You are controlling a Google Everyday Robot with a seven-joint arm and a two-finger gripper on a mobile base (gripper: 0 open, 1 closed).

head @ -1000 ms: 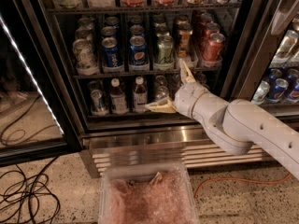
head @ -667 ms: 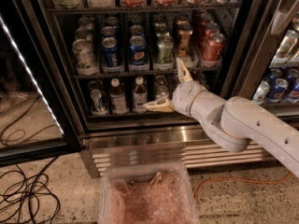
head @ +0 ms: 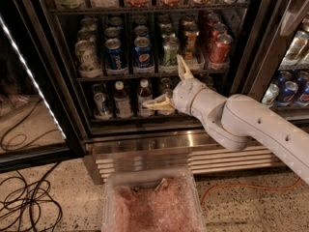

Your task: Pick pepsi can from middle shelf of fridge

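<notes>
The gripper (head: 163, 82) edges a little up and to the left of where it was a second ago, in front of the middle shelf (head: 116, 76). Its upper finger (head: 183, 70) climbs beside the green can (head: 170, 52), the lower one slides across the small bottles (head: 144, 98), and the arm (head: 251, 124) follows leftward.

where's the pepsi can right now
Camera view: the pepsi can stands on the middle shelf between a blue can and a green can; the open gripper sits just below-right.

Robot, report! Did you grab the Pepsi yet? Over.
Empty gripper open, at the middle shelf front edge. On it, pepsi can untouched, up-left of gripper. Beside it, green can crowds its right.
</notes>
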